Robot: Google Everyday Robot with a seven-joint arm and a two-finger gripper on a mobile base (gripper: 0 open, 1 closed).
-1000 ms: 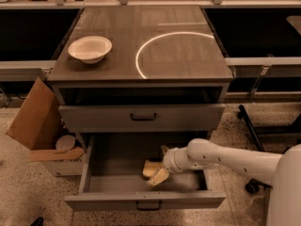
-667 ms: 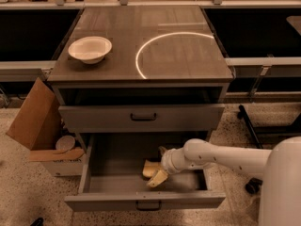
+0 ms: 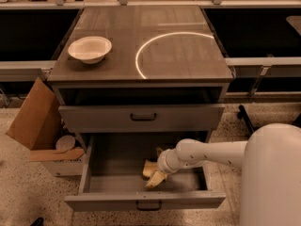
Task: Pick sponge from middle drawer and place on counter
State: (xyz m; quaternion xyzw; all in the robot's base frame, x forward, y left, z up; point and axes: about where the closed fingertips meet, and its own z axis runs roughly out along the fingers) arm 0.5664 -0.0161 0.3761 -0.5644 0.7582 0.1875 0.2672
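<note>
The middle drawer [image 3: 108, 200] is pulled open at the bottom of the cabinet. The pale-yellow sponge [image 3: 148, 166] lies on the drawer floor, right of centre. My white arm reaches in from the right, and my gripper [image 3: 153, 174] is down inside the drawer right at the sponge, touching or nearly touching it. The wrist hides part of the sponge. The counter [image 3: 183, 60], dark and glossy with a pale arc line, is above.
A white bowl [image 3: 90, 48] stands on the counter's left side. The grey drawer front [image 3: 141, 117] above is shut. A cardboard box [image 3: 35, 121] with a round lid leans on the floor at the left. My white body [image 3: 273, 173] fills the lower right.
The gripper stays at the sponge in the drawer with almost no shift. My body takes up slightly more of the right side of the view.
</note>
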